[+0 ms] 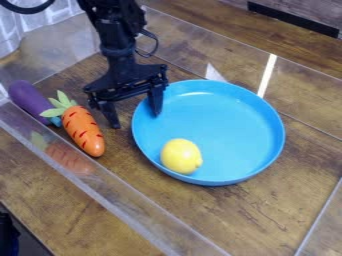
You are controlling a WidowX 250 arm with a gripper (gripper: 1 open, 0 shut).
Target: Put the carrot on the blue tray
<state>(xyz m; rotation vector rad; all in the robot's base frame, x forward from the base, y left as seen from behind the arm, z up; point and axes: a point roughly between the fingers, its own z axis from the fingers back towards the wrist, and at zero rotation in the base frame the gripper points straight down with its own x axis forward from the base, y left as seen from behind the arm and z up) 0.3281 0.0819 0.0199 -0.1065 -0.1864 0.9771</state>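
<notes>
The orange carrot [83,130] with its green top lies on the wooden table at the left, tip pointing toward the front. Right of it sits the round blue tray [241,118]. My black gripper [131,108] points down between the two and stands open with the tray's left rim between its fingers. One finger [107,117] is just right of the carrot. The other finger [156,102] is at the tray's left rim; whether it touches the rim I cannot tell.
A yellow lemon [182,156] rests inside the tray near its front left. A purple eggplant [27,96] lies just left of the carrot's top. A clear plastic wall [80,170] runs along the table's front-left side.
</notes>
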